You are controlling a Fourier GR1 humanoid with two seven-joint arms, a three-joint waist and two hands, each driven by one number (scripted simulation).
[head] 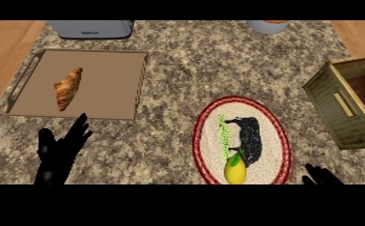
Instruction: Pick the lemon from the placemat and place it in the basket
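Meanwhile, croissant [68,88] on tray [92,52] sits left of placemat [272,143], basket [328,109] right.

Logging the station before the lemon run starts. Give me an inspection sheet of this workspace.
Surface: speckled stone counter.
Job's things: lemon at the near end of the placemat; basket at the right edge, apart from both.
Clutter: croissant on a tray; toaster and cup at the far edge.
Hands: left hand open, resting lower left; right hand lower right, mostly out of view; neither touches the lemon.
Cables: nothing seen.
Surroundings: wooden surface beyond the counter's sides.
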